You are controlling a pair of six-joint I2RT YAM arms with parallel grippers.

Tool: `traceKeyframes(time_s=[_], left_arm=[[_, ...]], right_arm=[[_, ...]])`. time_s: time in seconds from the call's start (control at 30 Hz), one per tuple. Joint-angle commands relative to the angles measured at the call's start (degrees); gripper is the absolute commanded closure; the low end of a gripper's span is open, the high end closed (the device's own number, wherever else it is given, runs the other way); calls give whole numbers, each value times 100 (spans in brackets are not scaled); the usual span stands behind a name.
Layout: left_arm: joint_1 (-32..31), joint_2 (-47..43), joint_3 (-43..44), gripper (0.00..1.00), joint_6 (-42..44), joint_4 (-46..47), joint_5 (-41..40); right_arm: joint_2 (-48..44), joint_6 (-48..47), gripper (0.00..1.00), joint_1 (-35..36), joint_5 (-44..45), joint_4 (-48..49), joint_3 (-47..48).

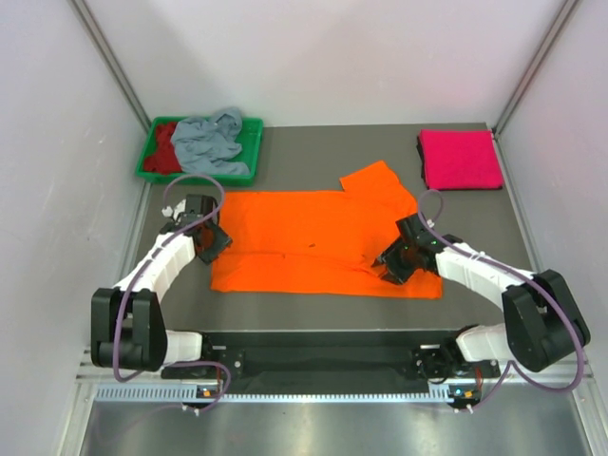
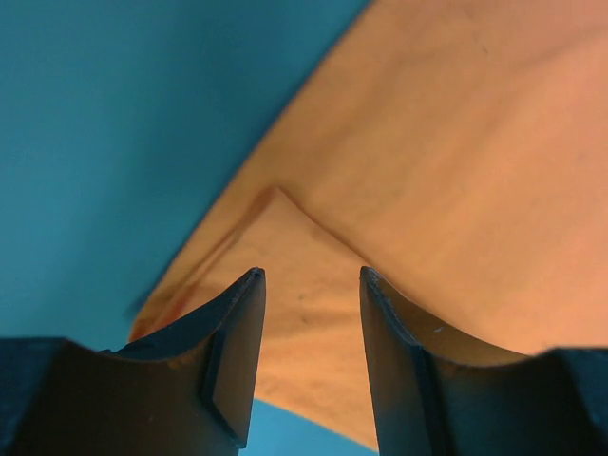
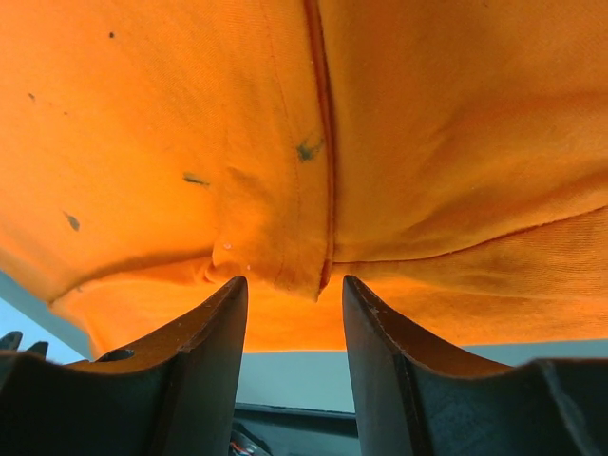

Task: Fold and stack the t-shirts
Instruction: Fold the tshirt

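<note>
A bright orange t-shirt [image 1: 313,242] lies spread flat across the middle of the table, one sleeve pointing to the back right. My left gripper [image 1: 211,242] is at its left edge, open, over a folded-over corner of the orange cloth [image 2: 313,237]; nothing is pinched. My right gripper [image 1: 394,266] is over the shirt's near right part, open, with a hanging fold and seam of orange cloth [image 3: 294,266] just past its tips. A magenta pink t-shirt [image 1: 461,160] lies folded at the back right. A grey-blue t-shirt [image 1: 209,142] and a dark red one [image 1: 166,147] lie crumpled in the tray.
The green plastic tray [image 1: 249,152] stands at the back left corner of the table. White walls with metal posts close in the left, right and back sides. The arms' base rail [image 1: 313,356] runs along the near edge.
</note>
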Motion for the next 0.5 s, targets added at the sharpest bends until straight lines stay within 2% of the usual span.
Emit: traceKeyframes(time_s=[0.0,0.2,0.47], left_arm=[[141,117,111,51,-305,-5,-493],[185,618,173,48,-314,13,-335],[185,917,155,50,-209,233,-475]], right_arm=[[78,61,55,76,65,126,175],[43,158,55,76,135,109,165],[-1,229,58,85,381,47,148]])
